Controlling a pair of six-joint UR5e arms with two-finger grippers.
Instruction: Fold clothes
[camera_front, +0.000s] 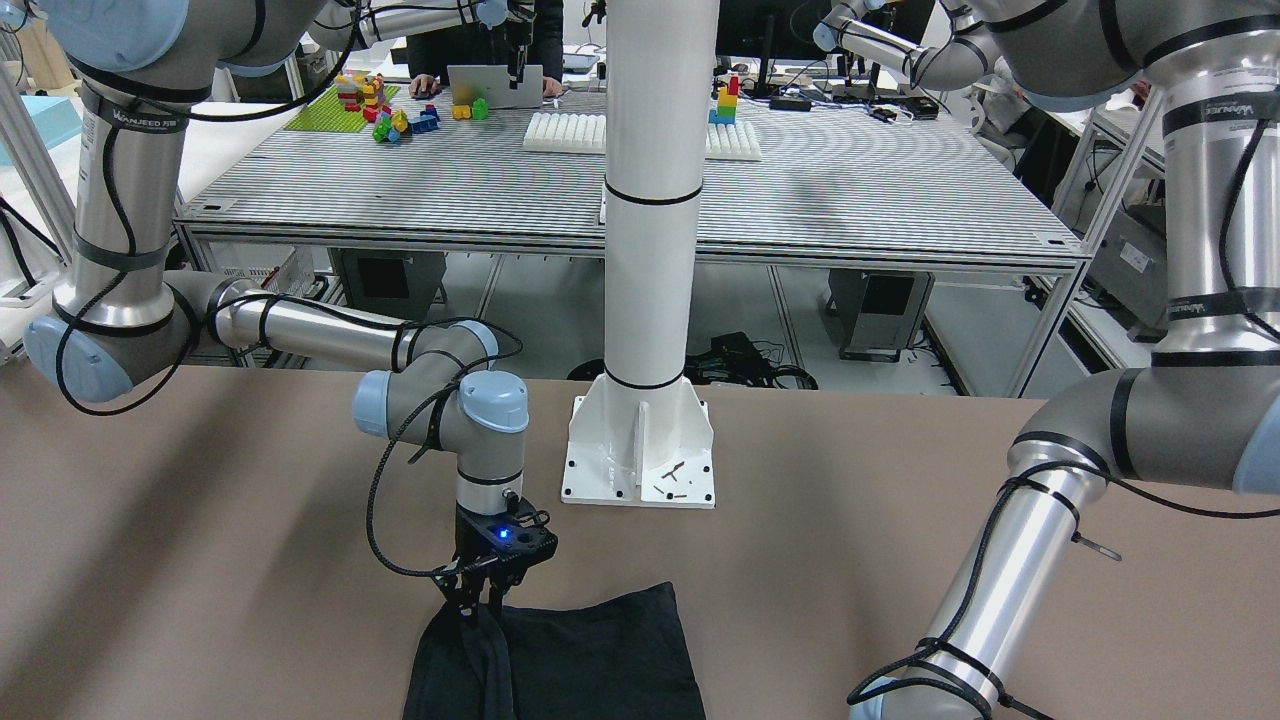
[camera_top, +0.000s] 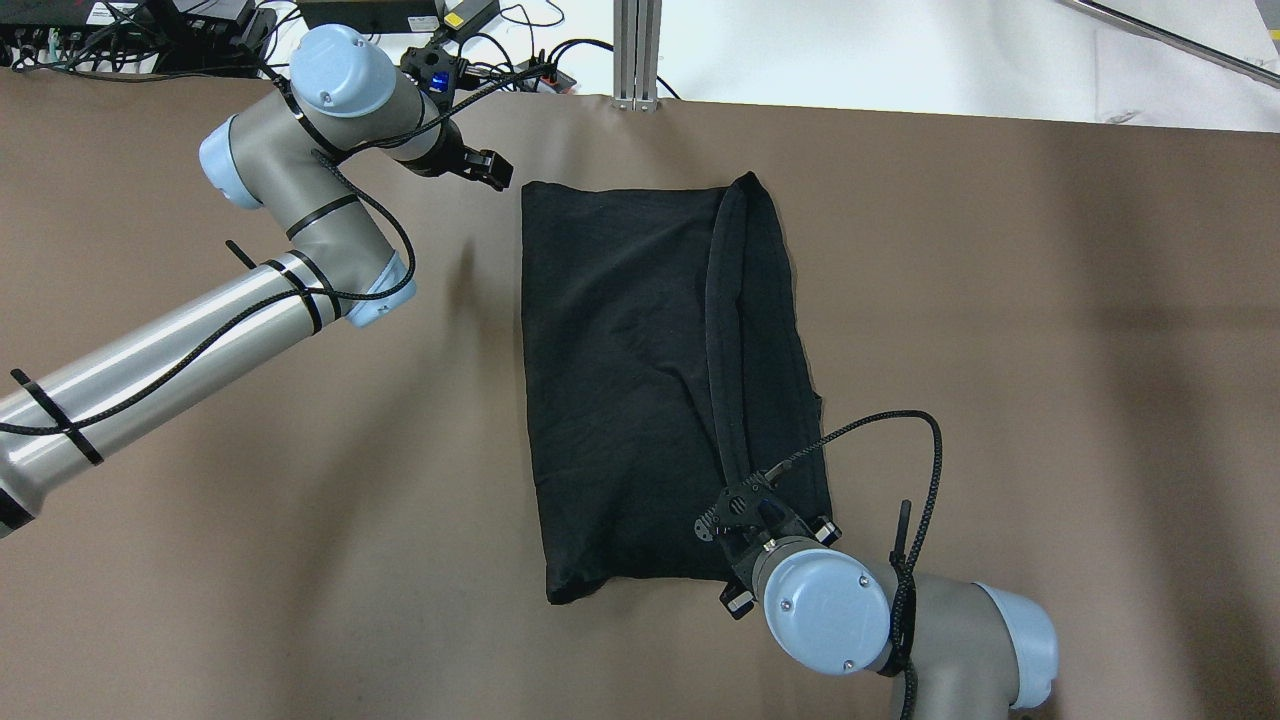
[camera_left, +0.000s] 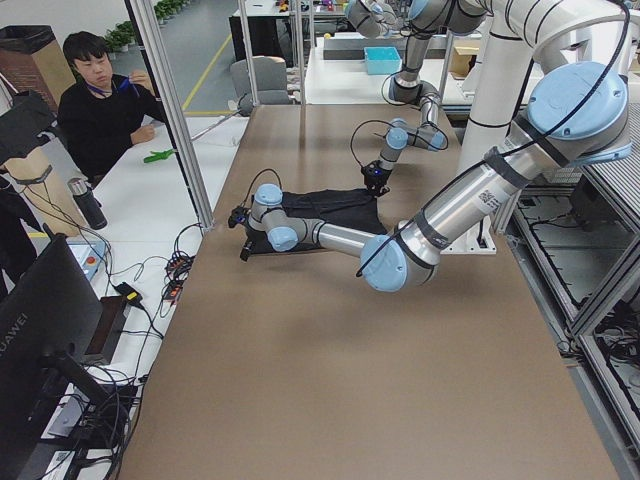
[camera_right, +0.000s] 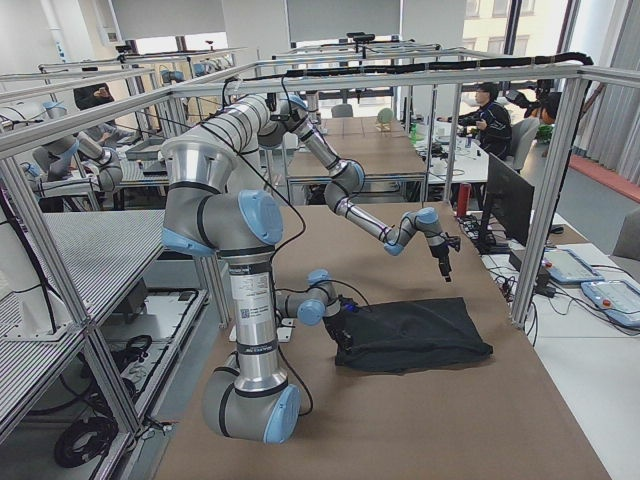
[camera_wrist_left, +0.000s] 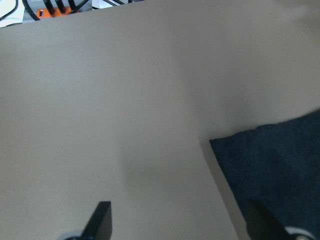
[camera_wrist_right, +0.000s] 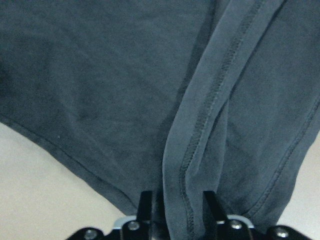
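The clothes (camera_top: 620, 380) are one black garment lying as a folded rectangle on the middle of the brown table, also seen in the front view (camera_front: 600, 660). A hemmed strip (camera_wrist_right: 210, 115) runs lengthwise over its right part. My right gripper (camera_top: 745, 500) is at the garment's near right corner, closing on that hemmed edge, with the fold not yet pinched between its fingers (camera_wrist_right: 145, 202). In the front view the right gripper (camera_front: 478, 598) is at the fabric, not yet holding it. My left gripper (camera_top: 490, 170) hovers open over bare table just left of the garment's far left corner (camera_wrist_left: 225, 150), touching nothing.
The white pillar's base plate (camera_front: 640, 450) stands at the robot's side of the table. Cables and power strips (camera_top: 500, 60) lie beyond the far edge. A seated person (camera_left: 100, 110) is beside the table. Bare tabletop (camera_top: 1000, 350) spreads on both sides of the garment.
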